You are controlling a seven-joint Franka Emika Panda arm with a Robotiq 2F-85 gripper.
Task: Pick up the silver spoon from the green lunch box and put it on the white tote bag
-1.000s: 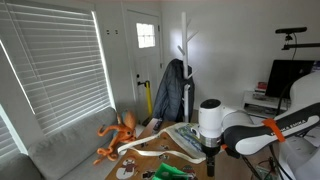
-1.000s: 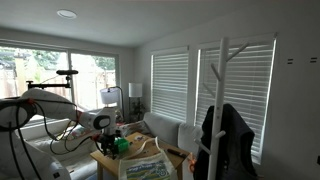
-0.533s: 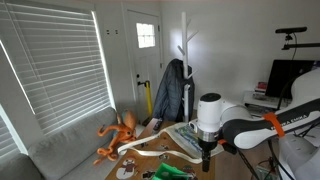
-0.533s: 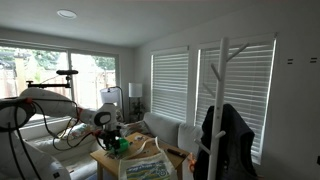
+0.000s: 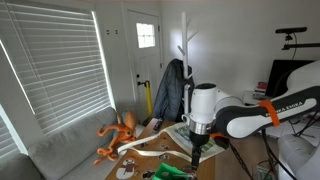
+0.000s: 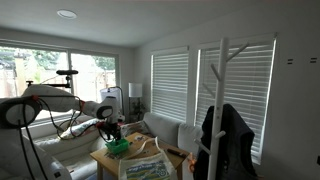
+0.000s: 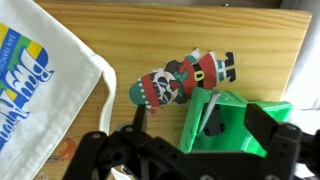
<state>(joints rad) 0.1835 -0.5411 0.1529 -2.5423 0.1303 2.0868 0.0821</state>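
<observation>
The green lunch box (image 7: pixel 240 128) sits on the wooden table, low in the wrist view. The silver spoon (image 7: pixel 213 114) stands tilted inside it by its near-left wall. My gripper (image 7: pixel 200 122) is open just above the box, one finger (image 7: pixel 140 118) outside the left wall and the other (image 7: pixel 265 122) over the box, with the spoon between them. The white tote bag (image 7: pixel 40 75) lies flat at the left. In both exterior views my gripper (image 5: pixel 195 155) (image 6: pixel 115 136) hangs over the green box (image 5: pixel 168 172) (image 6: pixel 118 147), beside the tote bag (image 5: pixel 196 136) (image 6: pixel 148 168).
A flat Christmas figure cut-out (image 7: pixel 182 76) lies on the table (image 7: pixel 130 35) just beyond the box. An orange octopus plush (image 5: pixel 120 134) sits on the sofa beside the table, and the curved white band (image 5: pixel 150 150) is the tote bag's strap. A coat rack (image 5: pixel 183 60) with a jacket stands behind.
The arm has shifted a little sideways and risen. Nothing on the table has moved.
</observation>
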